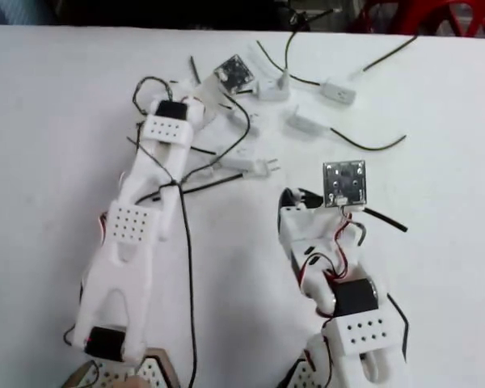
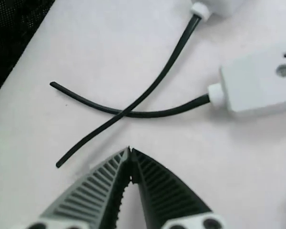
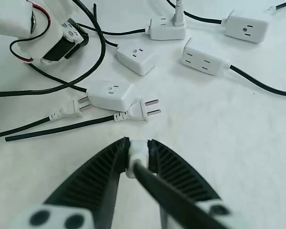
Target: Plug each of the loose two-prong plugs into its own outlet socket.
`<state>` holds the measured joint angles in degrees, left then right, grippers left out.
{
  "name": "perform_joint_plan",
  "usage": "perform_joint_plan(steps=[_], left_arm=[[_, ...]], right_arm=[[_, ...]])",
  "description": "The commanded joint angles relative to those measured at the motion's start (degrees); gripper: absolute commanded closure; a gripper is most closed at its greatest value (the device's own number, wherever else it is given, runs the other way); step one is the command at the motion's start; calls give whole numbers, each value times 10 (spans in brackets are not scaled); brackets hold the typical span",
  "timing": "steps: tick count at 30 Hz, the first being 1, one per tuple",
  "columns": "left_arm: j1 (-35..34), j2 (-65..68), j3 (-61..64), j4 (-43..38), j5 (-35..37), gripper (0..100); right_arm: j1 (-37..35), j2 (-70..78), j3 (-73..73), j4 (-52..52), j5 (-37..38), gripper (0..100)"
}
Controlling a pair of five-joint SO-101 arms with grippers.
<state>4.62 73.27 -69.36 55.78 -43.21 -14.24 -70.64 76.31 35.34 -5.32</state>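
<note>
My right gripper (image 3: 138, 157) is shut on a white two-prong plug (image 3: 137, 153) whose black cord (image 3: 171, 200) runs back under the fingers. Ahead of it on the table lies a loose white plug (image 3: 139, 109), prongs bare, beside a white outlet socket (image 3: 109, 93). Another plug (image 3: 69, 110) has its prongs against that socket's other side. In the high view the same loose plug (image 1: 263, 167) lies left of the right arm's camera plate (image 1: 345, 182). My left gripper (image 2: 130, 153) is shut on nothing, above bare table near two crossing black cords (image 2: 128, 112) and a white socket (image 2: 257, 83).
More white sockets lie at the back: a single one (image 3: 136, 57), a double one (image 3: 205, 59), one at the far right (image 3: 245, 26), and one with a plug standing in it (image 3: 167, 28). The left arm (image 1: 133, 218) and its black cables (image 1: 186, 242) cross the table's left half.
</note>
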Motion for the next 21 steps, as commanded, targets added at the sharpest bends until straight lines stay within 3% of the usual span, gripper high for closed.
perform_joint_plan(steps=[1,7,14,21], left_arm=[[-9,-14,-130,140,-1,976],[-13,-14,-263,309,-6,970],[-3,-16,-262,383,-4,732],[22,-18,-264,460,-39,718]], right_arm=[[6,-11,-4,-7,-4,981],[6,-12,-4,-7,-5,981],[6,-11,-4,-7,-5,981],[6,-9,-4,-7,-5,981]])
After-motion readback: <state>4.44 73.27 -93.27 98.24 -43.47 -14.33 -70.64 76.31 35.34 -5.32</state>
